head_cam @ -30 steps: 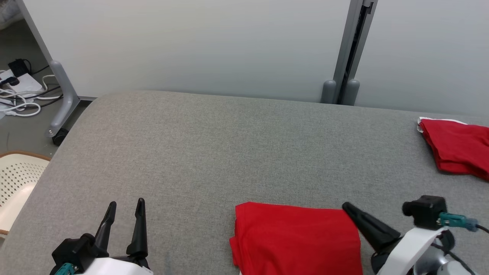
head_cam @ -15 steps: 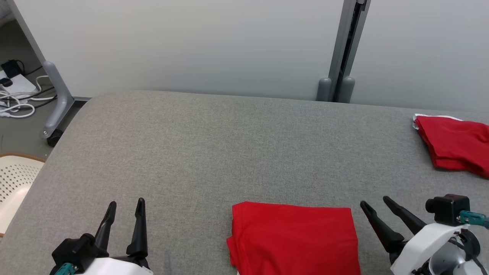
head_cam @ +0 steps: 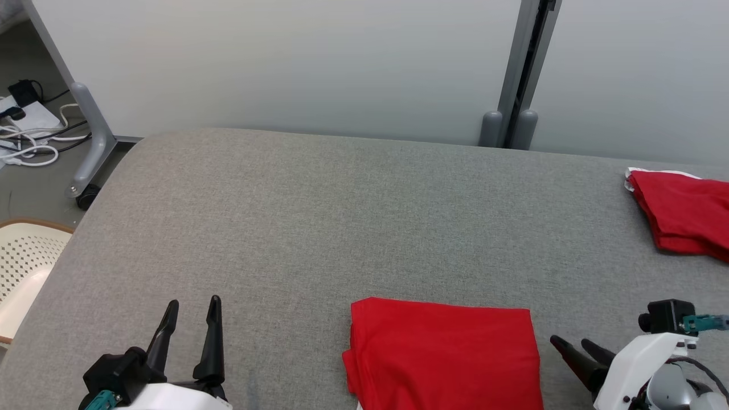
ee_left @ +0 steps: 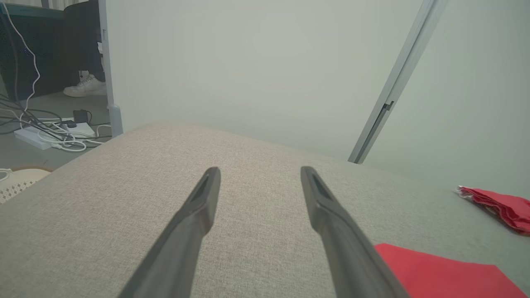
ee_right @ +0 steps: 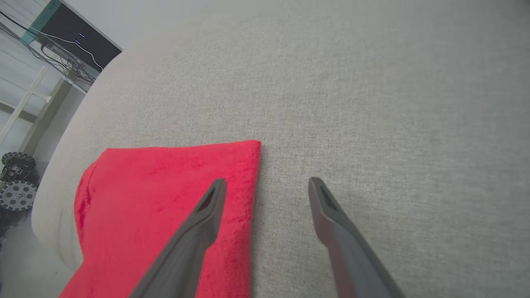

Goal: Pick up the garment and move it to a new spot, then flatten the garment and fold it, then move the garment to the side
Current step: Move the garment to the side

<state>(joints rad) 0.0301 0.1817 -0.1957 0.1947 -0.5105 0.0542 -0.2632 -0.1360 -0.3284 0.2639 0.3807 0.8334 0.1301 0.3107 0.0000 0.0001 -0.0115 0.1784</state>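
Note:
The garment (head_cam: 444, 356) is a red cloth folded into a flat rectangle, lying on the grey padded table (head_cam: 342, 228) at its near edge. In the right wrist view the garment (ee_right: 165, 207) lies under the left finger, its right edge between the fingers. My right gripper (head_cam: 569, 343) hovers open just right of the cloth, empty, and the same gripper (ee_right: 268, 182) has its jaws wide apart. My left gripper (head_cam: 192, 306) stands open and empty at the lower left, well left of the cloth. Seen from its wrist, the left gripper (ee_left: 261, 171) points across bare table, with the garment (ee_left: 434, 277) to its right.
A second folded red cloth (head_cam: 683, 213) with a white edge lies at the table's far right, also visible as the red cloth (ee_left: 501, 205). A pale perforated chair (head_cam: 23, 267) stands left of the table. Cables (head_cam: 28, 148) and a wheeled partition leg (head_cam: 91, 154) are on the floor. A person's shoe (ee_left: 87, 87) shows beyond.
My right gripper was shut at the garment's right edge; it has opened and drawn back to the right, off the cloth. The left gripper has stayed put. The camera shifted slightly.

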